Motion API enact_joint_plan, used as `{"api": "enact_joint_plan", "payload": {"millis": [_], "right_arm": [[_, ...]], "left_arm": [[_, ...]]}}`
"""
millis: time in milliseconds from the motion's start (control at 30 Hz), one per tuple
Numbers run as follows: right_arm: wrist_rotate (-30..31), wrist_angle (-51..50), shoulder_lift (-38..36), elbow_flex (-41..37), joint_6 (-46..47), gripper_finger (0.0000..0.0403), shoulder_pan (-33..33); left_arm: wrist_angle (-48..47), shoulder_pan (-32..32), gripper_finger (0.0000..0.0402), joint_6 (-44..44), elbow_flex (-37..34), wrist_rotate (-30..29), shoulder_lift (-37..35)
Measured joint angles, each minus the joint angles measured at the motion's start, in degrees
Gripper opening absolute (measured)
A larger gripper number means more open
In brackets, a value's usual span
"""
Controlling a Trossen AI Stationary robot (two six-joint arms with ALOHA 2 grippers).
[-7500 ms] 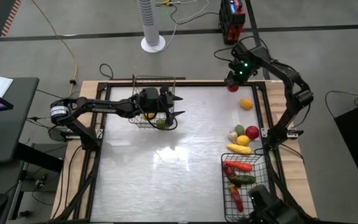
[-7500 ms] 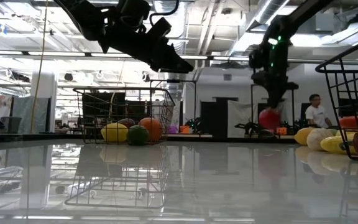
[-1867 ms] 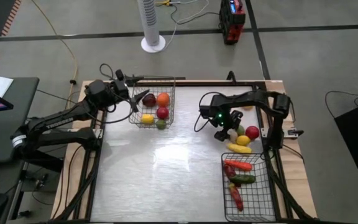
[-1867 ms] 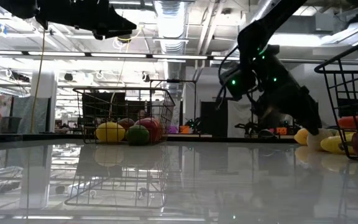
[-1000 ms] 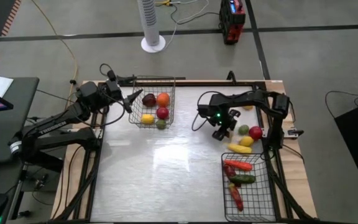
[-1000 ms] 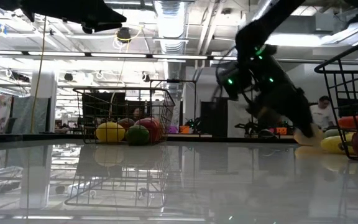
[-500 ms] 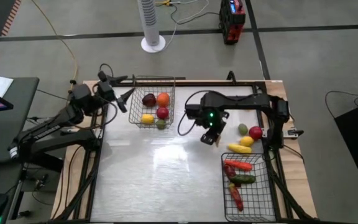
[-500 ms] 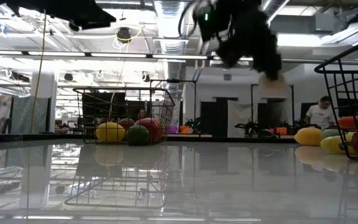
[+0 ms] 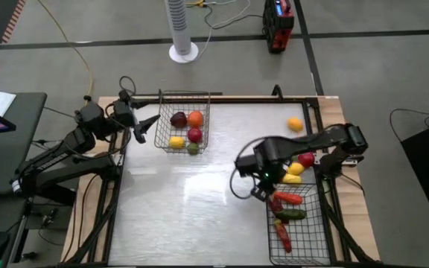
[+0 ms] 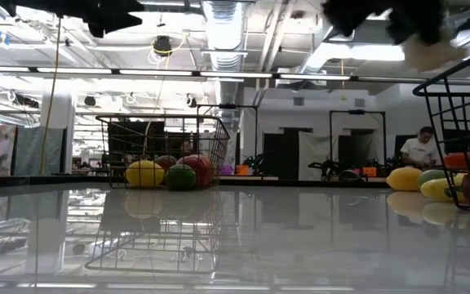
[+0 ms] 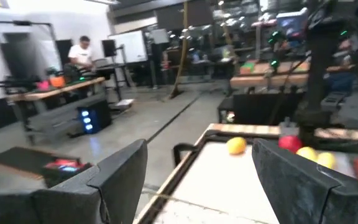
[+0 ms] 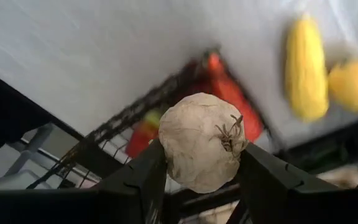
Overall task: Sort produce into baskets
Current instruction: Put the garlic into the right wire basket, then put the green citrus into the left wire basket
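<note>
My right gripper [image 9: 264, 190] is shut on a whitish toy garlic bulb [image 12: 202, 142], high above the far left corner of the black basket [image 9: 308, 242]. The bulb and gripper also show at the top right of the low view [image 10: 421, 49]. The black basket holds long red [image 9: 287, 198] and green [image 9: 290, 214] pieces. My left gripper [image 9: 144, 126] is open and empty, in the air just left of the silvery basket [image 9: 184, 95]. That basket holds maroon [image 9: 178, 119], orange [image 9: 195, 117], red, yellow and green round pieces. My right gripper pinches the bulb's two opposite sides [image 12: 166, 149] between its two fingers [image 12: 263, 171]. The fingers point down at the table from above. The bulb is lifted clear, over the black basket's far left corner [image 12: 185, 78].
Loose produce lies by the table's right edge: an orange ball [image 9: 295, 124] at the far end, a red ball [image 9: 306, 158], a yellow ball [image 9: 298, 168] and a long yellow piece [image 9: 291, 179] just beyond the black basket. A person shows in the room behind [image 10: 421, 147].
My right gripper has lifted the whitish bulb from the produce pile. It swung toward the table's middle, then toward the near edge, and now stands over the black basket's far left corner. My left arm has drawn back a little toward the table's left edge.
</note>
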Motion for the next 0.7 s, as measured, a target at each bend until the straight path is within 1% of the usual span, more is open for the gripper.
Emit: {"api": "enact_joint_plan", "payload": {"millis": [167,333,433,600,700], "right_arm": [[-1.2,0.0,-1.1,-1.3,10.2,0.0202,5.0],[-1.3,-0.1,-0.8,-1.3,16.3,0.0207,7.6],[-1.2,0.1,-0.6,-1.3,18.8,0.0223,7.6],[-0.6,0.1,-0.6,-1.3,20.2,0.0262,7.9],[-0.6,-0.1,-0.6,-1.3,20.2,0.0278,8.0]], "left_arm": [[1.7,0.0,0.0279,-3.0,-0.6,0.9,0.1],[6.3,0.0,0.0279,-4.8,-3.6,2.7,0.1],[9.1,0.0,0.0279,-6.1,-5.2,2.8,0.0],[9.4,0.0,0.0279,-7.0,-5.2,3.2,0.0],[9.4,0.0,0.0279,-7.1,-5.2,3.2,0.0]]}}
